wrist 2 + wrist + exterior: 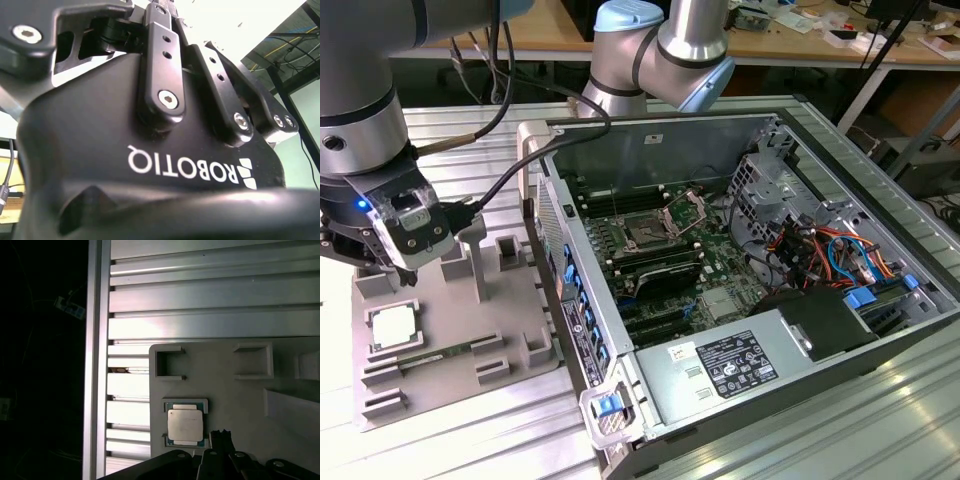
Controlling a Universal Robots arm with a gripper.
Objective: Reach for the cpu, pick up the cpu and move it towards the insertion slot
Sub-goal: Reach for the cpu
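A: Pincer status?

B: I'm hovering my black pincer (pixel 375 262) over the grey moulded parts tray (pixel 450 335). It's standing shut. It isn't carrying the chip.

A: Chip location?

B: The small flat square silver-topped cpu (pixel 398 326) is lying in its tray pocket, 6 o'clock from the pincer in the exterior view. The dark square insertion slot with the shiny silver bracket (pixel 647 235) is sitting inside the open grey metal computer case (pixel 660 140), 3 o'clock from the pincer, well apart.
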